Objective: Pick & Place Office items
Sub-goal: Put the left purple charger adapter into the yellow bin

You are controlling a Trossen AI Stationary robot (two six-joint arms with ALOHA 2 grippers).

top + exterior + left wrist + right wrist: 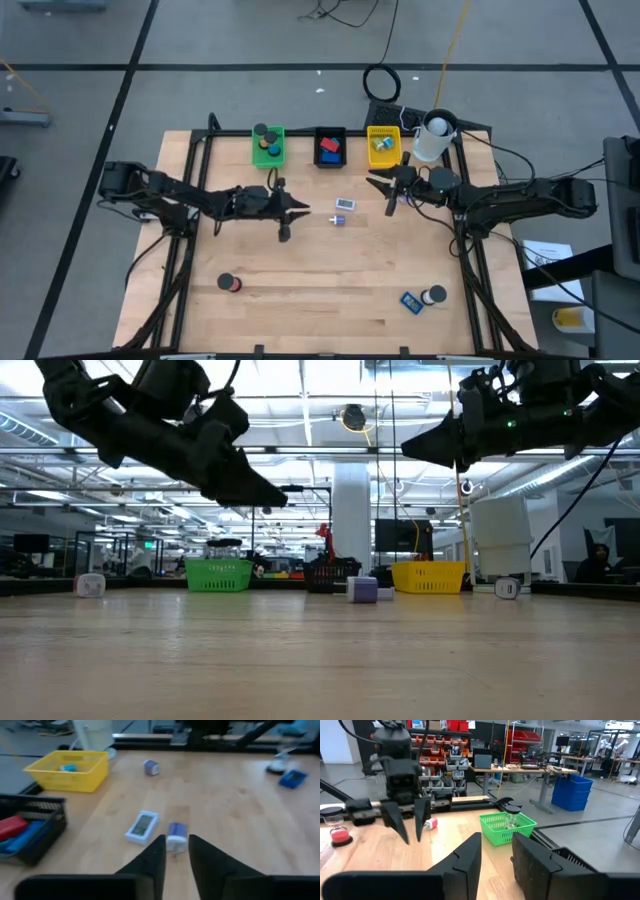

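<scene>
My left gripper [297, 212] hangs above the table's middle, open by a narrow gap, with nothing between its fingers [176, 857]. Just beyond its tips a small purple-and-white piece [176, 836] and a white flat rectangular item [141, 826] lie on the wood. My right gripper [385, 188] is open in the air in front of the yellow tray [383, 146], nothing in it [496, 855]. Farther off lie a purple round piece [151, 767], a blue block [411, 301], a dark-and-white round item [434, 295] and a dark roll with red [230, 284].
A green tray [268, 146], a black tray [330, 147] holding red and blue blocks, and the yellow tray stand in a row at the far edge. A white cup [432, 138] stands at the far right corner. Mostly bare wood lies between the arms and the near edge.
</scene>
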